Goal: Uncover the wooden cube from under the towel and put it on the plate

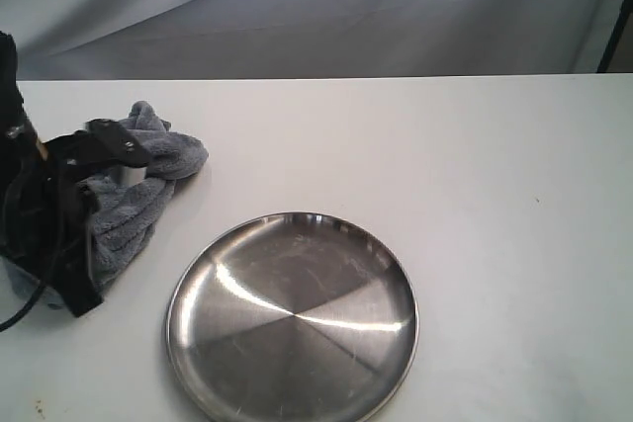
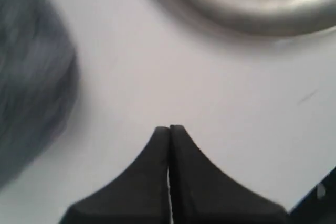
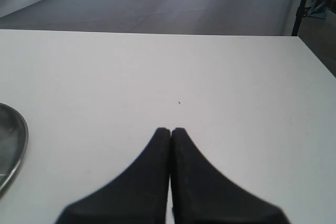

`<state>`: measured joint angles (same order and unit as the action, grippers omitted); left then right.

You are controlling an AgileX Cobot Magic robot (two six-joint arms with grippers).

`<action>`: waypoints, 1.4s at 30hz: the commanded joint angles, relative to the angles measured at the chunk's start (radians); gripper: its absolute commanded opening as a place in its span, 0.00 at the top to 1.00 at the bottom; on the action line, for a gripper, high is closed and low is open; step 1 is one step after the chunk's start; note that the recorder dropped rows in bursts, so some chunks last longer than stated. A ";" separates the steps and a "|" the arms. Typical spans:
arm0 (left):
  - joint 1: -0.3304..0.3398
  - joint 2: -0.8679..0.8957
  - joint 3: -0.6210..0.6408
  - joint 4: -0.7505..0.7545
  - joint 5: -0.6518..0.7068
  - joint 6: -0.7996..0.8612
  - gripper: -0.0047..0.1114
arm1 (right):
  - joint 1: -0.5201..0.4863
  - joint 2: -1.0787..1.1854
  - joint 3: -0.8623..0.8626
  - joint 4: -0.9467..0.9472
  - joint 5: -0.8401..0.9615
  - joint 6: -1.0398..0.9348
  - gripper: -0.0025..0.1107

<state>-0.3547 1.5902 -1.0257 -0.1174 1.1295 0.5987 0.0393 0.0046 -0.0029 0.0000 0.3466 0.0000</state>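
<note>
Nearest the lens lies the plate [image 1: 292,318], round, shiny steel, bare of any load, on the white bench [image 1: 445,145]. Beyond it, at the bench's left side, sits the towel [image 1: 138,195], a blue-grey heap of thick folds. The wooden cube shows in no view; I judge it lies under that heap, since nothing else could hide it.

The left claw [image 2: 169,128] is closed tip to tip with nothing between its fingers. In the left wrist view it hangs over bare bench, with the towel beside it and the plate's rim ahead. The right claw [image 3: 170,130] is likewise closed and empty, over open bench well away from the towel, with only the plate's edge in its view.

The step in hand looks like the uncovering. To do it well, the left claw should open first, then take a high outer fold rather than the middle of the heap — a deep bite risks catching the block beneath. Lift and draw the cloth away from the plate, so the block stays put and the path to the plate is free.
</note>
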 commanded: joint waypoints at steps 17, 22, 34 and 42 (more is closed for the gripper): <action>0.131 -0.104 -0.004 -0.135 -0.738 -0.132 0.96 | -0.007 -0.005 0.003 0.000 -0.003 0.000 0.98; 0.285 -0.152 -0.004 0.092 -0.648 -0.342 0.96 | -0.007 -0.005 0.003 0.000 -0.003 0.000 0.98; 0.363 -0.156 -0.002 0.144 -0.348 -0.275 0.96 | -0.007 -0.005 0.003 0.000 -0.003 0.000 0.98; 0.363 -0.156 -0.001 0.022 -0.409 -0.275 0.96 | -0.007 -0.005 0.003 0.000 -0.003 0.000 0.98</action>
<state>0.0097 1.4407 -1.0257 -0.0812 0.7624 0.3165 0.0393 0.0046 -0.0029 0.0000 0.3466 0.0000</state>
